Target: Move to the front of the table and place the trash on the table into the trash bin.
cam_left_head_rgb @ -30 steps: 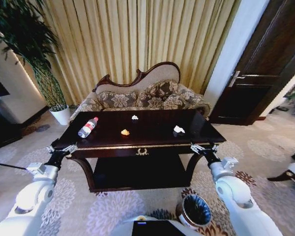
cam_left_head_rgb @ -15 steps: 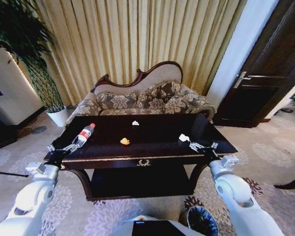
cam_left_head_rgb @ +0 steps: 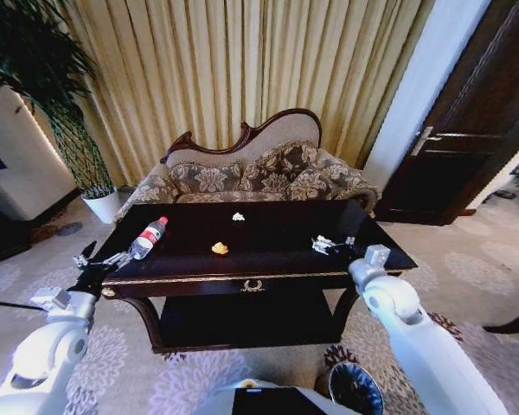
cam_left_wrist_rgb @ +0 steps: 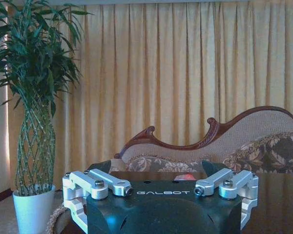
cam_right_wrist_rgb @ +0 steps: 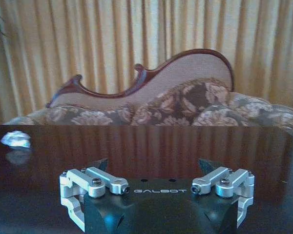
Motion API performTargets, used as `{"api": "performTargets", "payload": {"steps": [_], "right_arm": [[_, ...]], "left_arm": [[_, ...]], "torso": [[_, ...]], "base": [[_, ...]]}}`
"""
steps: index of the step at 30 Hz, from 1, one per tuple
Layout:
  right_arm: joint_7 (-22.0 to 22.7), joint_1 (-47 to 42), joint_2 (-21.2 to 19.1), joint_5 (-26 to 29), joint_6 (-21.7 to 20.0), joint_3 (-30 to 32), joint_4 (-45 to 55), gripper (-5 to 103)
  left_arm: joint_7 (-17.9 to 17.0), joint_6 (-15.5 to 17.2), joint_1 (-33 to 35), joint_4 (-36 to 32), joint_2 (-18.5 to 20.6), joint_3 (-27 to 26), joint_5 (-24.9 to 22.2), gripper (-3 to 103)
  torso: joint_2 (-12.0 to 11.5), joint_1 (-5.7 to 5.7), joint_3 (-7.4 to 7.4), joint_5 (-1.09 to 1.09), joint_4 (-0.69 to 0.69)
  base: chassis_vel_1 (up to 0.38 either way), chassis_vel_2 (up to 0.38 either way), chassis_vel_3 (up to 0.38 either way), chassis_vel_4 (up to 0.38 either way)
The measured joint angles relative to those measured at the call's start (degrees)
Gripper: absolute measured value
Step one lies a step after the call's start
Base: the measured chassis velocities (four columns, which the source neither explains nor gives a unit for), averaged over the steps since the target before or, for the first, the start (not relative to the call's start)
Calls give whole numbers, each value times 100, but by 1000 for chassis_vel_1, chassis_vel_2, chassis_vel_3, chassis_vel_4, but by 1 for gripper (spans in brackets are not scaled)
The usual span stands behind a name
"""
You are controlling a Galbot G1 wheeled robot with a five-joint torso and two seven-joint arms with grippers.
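The dark glossy table (cam_left_head_rgb: 277,226) stands right before me. On it lie a clear bottle (cam_left_head_rgb: 147,238) with a red cap at the left, an orange-yellow scrap (cam_left_head_rgb: 219,248) in the middle and a small white wad (cam_left_head_rgb: 238,216) (cam_right_wrist_rgb: 15,139) near the far edge. My right gripper (cam_left_head_rgb: 331,245) (cam_right_wrist_rgb: 158,184) hovers open, low over the right part of the tabletop. At the table's front left corner my left gripper (cam_left_head_rgb: 104,258) (cam_left_wrist_rgb: 160,186) is open and points at the bottle, whose red cap (cam_left_wrist_rgb: 185,176) shows beyond it. The trash bin (cam_left_head_rgb: 368,386) stands on the carpet below my right arm.
A carved sofa (cam_left_head_rgb: 259,169) with floral cushions sits just behind the table, curtains behind it. A tall plant in a white pot (cam_left_head_rgb: 104,204) stands at the far left. A dark door (cam_left_head_rgb: 467,147) is at the right. Patterned carpet surrounds the table.
My right arm has reached forward and to the left over the tabletop, and its gripper now covers the spot where a white wad lay. The left gripper rose slightly at the table's corner.
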Motion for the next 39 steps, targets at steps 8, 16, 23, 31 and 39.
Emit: {"api": "performTargets", "payload": {"steps": [8,16,23,31,39], "right_arm": [[0,-103,-54,-108,35,177,-224,100],[0,-183,45,-245,51,108,-319,100],[0,-174,90,-252,51,51,-336,100],[0,-204,73,-229,61,80,-189,100],[0,-239,63,-199,82,186,-43,100]], "left_arm": [[1,1,-40,-20,-22,21,12,100],[4,-2,-103,23,-99,157,192,100],[12,-34,-52,55,-100,108,199,100],[17,-44,-67,69,-94,131,196,100],[20,-55,-65,77,-104,163,199,100]], "torso": [[0,0,0,0,-1],[0,0,0,1,0],[0,0,0,0,0],[0,0,0,0,0],[0,0,0,1,0]], "base": [[0,0,0,0],[0,0,0,0],[0,0,0,0],[0,0,0,0],[0,0,0,0]]}}
